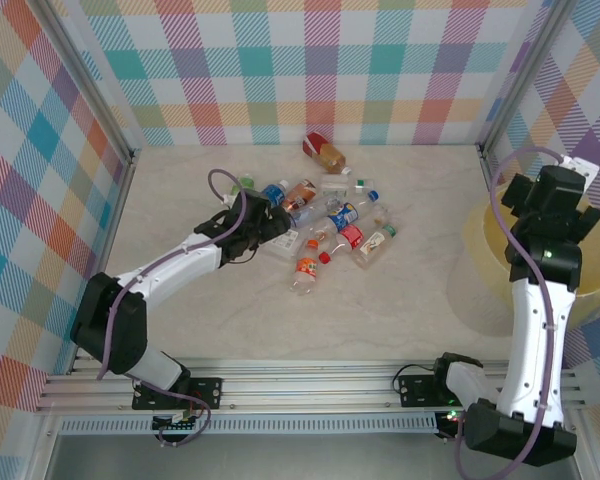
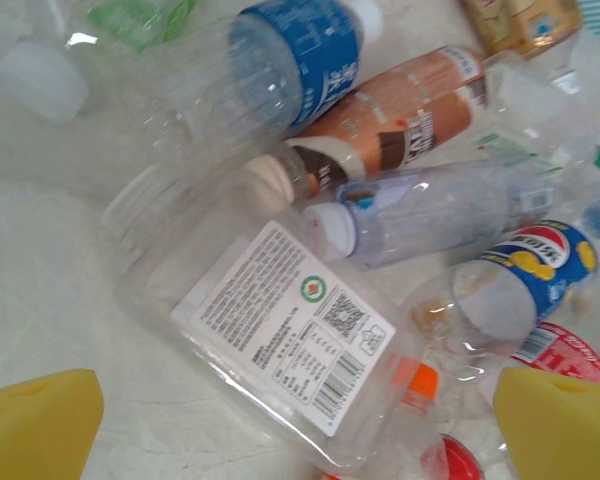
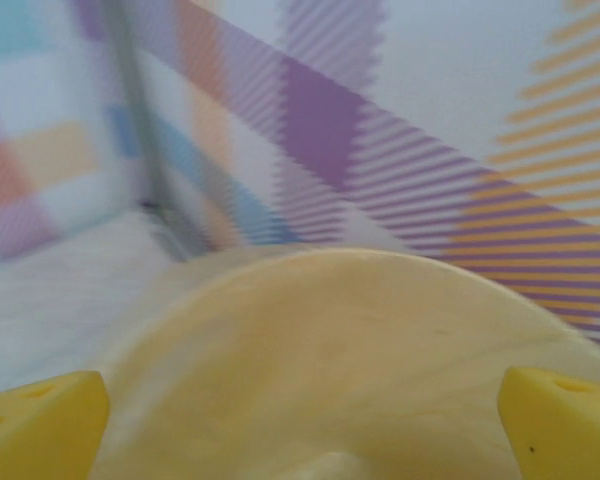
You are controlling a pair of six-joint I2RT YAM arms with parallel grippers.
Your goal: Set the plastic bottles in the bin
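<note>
Because the task was one of clearing, the pale marbled table (image 1: 230,320) carried everything in two separate places. The large round pale-yellow plastic bin (image 1: 483,250) stood at the table's 3 o'clock edge, well apart from the bottles. That was probably so the right arm could reach it. The right gripper (image 3: 300,425) hung above the bin's smooth rim (image 3: 330,300) with its yellow pads spread wide and nothing between them.

The heap of small clear plastic bottles (image 1: 330,225) lay on its side toward 12 o'clock of the table's middle. Its red, blue, orange and white labels and caps were jumbled and touching. A larger bottle of brown liquid with a red label (image 1: 325,152) lay alone at 12 o'clock of the heap, near the checked back wall.

The left gripper (image 1: 278,235) reached in from the heap's 9 o'clock side. In the wrist view it (image 2: 300,430) stood spread, one yellow pad to each side of a clear square-shouldered bottle with a white printed label (image 2: 280,330). I judged this a line-up for a grasp, with no contact visible. Just beyond it lay a blue-labelled bottle (image 2: 300,60) and a brown-labelled bottle (image 2: 400,120), crowded close enough to be nudged.
</note>
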